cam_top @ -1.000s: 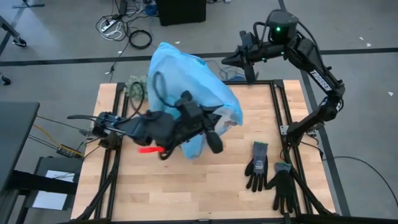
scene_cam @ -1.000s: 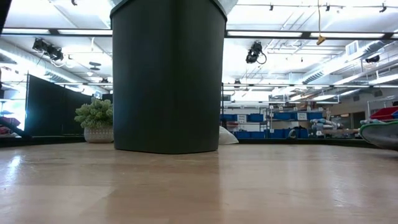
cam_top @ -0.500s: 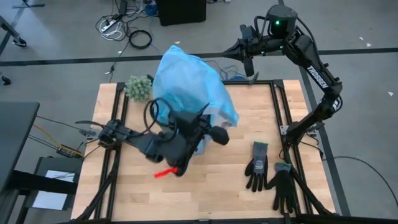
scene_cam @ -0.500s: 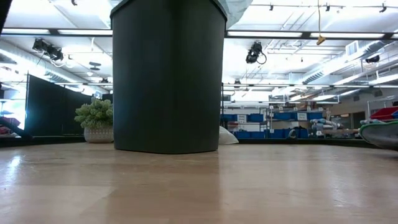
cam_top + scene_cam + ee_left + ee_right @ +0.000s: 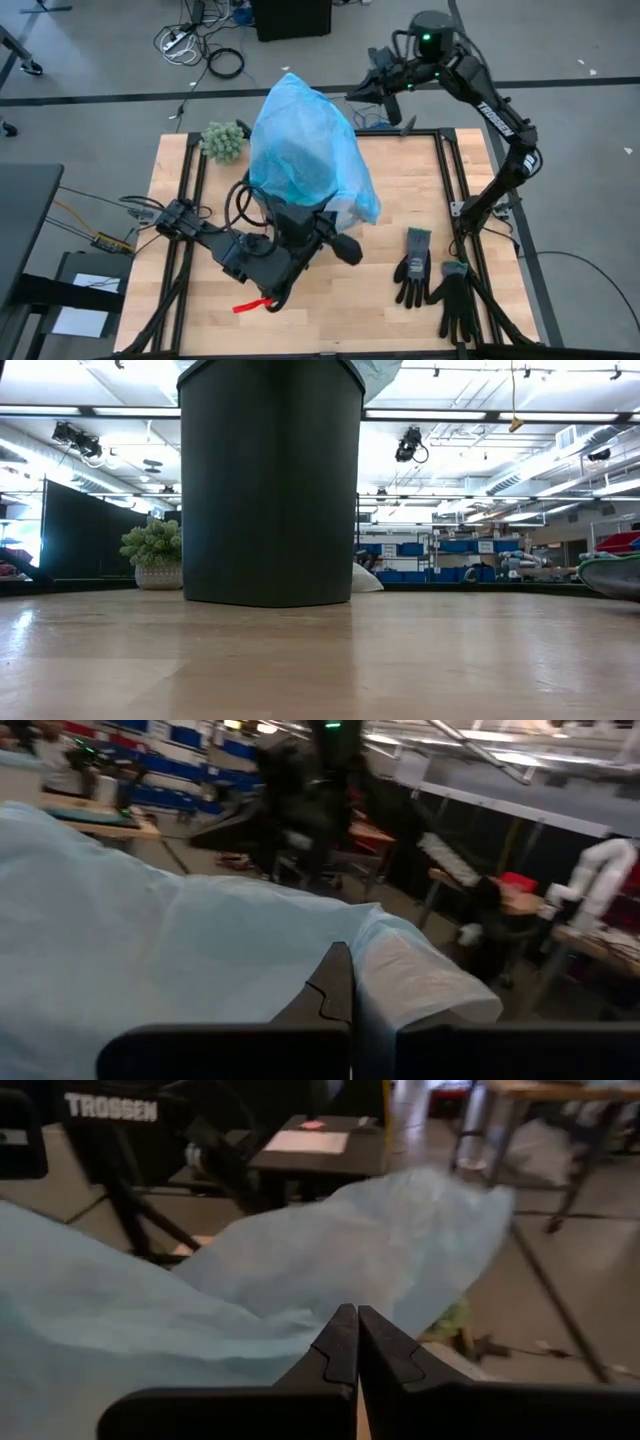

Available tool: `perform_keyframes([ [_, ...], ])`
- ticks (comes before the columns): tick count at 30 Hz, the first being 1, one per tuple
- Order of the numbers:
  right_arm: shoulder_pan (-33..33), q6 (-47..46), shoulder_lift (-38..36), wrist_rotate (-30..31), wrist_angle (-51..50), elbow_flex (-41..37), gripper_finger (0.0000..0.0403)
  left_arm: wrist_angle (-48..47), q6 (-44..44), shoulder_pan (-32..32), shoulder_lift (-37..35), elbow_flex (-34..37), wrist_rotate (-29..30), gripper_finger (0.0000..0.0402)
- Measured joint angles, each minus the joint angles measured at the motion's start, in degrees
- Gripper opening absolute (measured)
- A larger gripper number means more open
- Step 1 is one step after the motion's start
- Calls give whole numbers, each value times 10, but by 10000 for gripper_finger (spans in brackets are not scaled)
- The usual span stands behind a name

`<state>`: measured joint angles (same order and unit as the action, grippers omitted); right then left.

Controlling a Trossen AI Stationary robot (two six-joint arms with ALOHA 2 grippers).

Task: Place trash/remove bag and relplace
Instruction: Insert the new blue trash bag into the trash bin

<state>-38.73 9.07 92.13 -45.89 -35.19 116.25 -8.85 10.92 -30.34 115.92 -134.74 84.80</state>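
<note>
Both tools closed: left tool [image 5: 300,262] pinching light-blue bag [image 5: 305,150], right tool [image 5: 362,90] empty, above.

One light-blue plastic bag [image 5: 305,150] billows over one black bin [image 5: 270,480]. Two black gloves [image 5: 434,277] lie on the worktop [image 5: 390,310]. One green fuzzy clump [image 5: 224,140] sits at the far edge. One red strip is attached to the left arm. Two arms are in view, each with one tool: left tool [image 5: 340,243], right tool [image 5: 362,91].
</note>
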Motion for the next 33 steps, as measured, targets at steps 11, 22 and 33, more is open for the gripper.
perform_keyframes([
  [11, 48, -23, 105, -56, 67, 0, 0, 7, -49, -46, -4, 0, 51, 2],
  [22, 141, -55, 181, -84, 141, 0, 0, 28, -65, -46, -6, 0, 53, 9],
  [33, 218, -34, 212, -91, 98, -1, 0, 153, -193, -46, -6, 0, 53, 10],
])
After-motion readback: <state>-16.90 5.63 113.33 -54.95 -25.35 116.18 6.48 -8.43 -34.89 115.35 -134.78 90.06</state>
